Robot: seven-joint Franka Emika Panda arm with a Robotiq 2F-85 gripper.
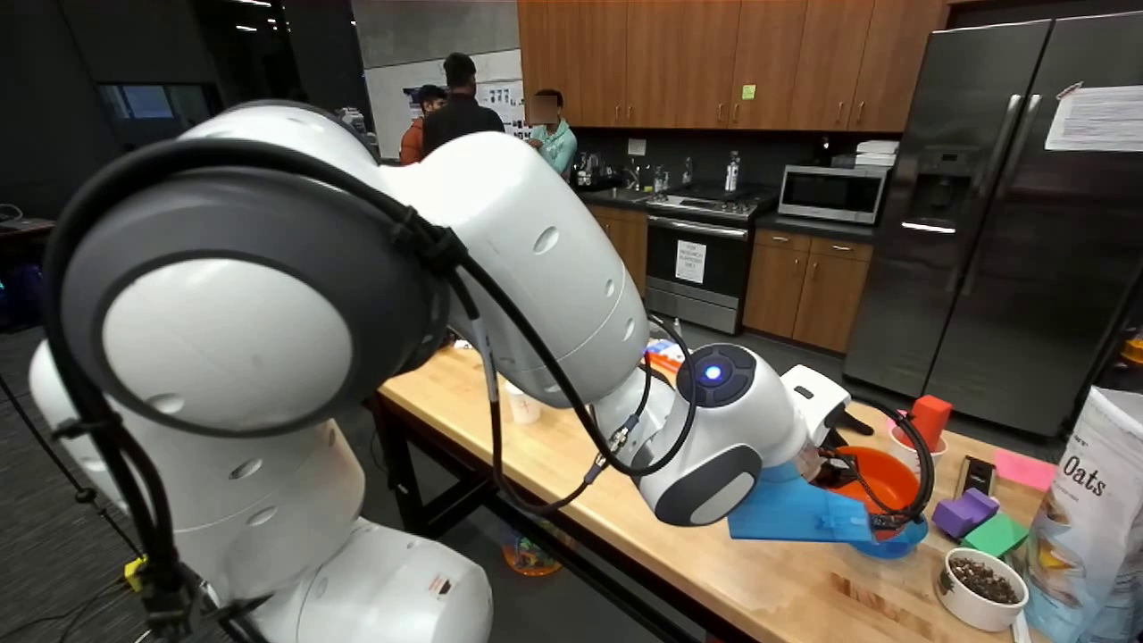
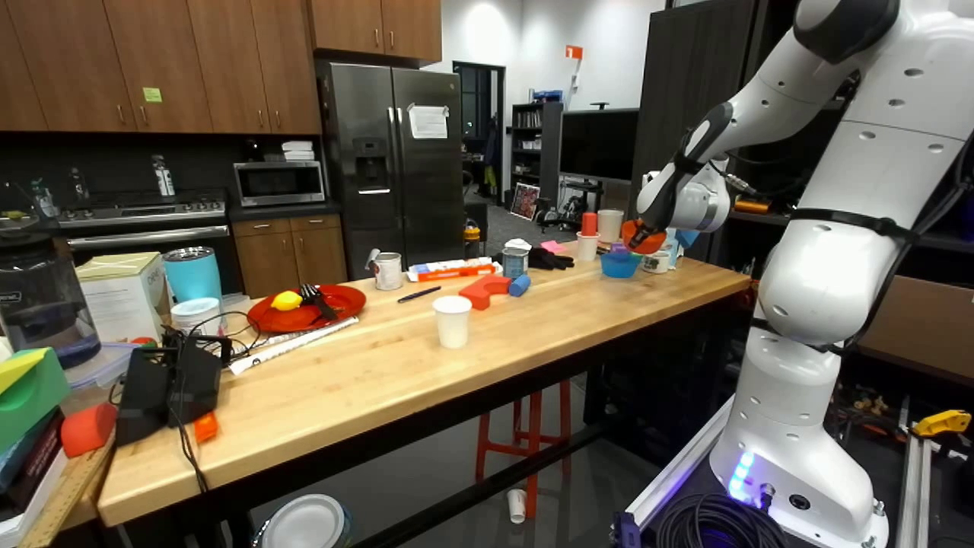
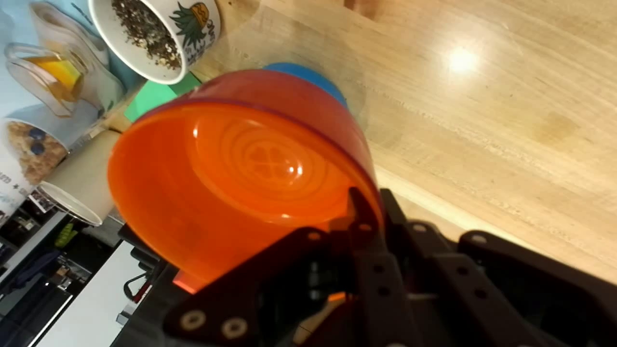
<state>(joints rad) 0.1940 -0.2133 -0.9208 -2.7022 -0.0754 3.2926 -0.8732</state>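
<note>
My gripper (image 3: 371,200) is shut on the rim of an orange bowl (image 3: 270,144), with one finger inside and one outside. The bowl is tilted and held above the table; its visible inside shows only bare ringed plastic. It also shows in both exterior views (image 1: 880,473) (image 2: 645,242). A blue bowl (image 2: 620,266) stands on the table just below it and is mostly hidden behind it in the wrist view (image 3: 311,76). A white bowl (image 3: 205,31) with a pineapple print and dark brown bits inside stands close by, also in an exterior view (image 1: 975,616).
A green block (image 1: 994,536), a purple block (image 1: 964,512) and an oats bag (image 1: 1076,509) stand near the bowls. A red block (image 1: 930,420) sits in a white cup. A white cup (image 2: 453,323), red block (image 2: 481,292) and red plate (image 2: 346,301) are farther along the table.
</note>
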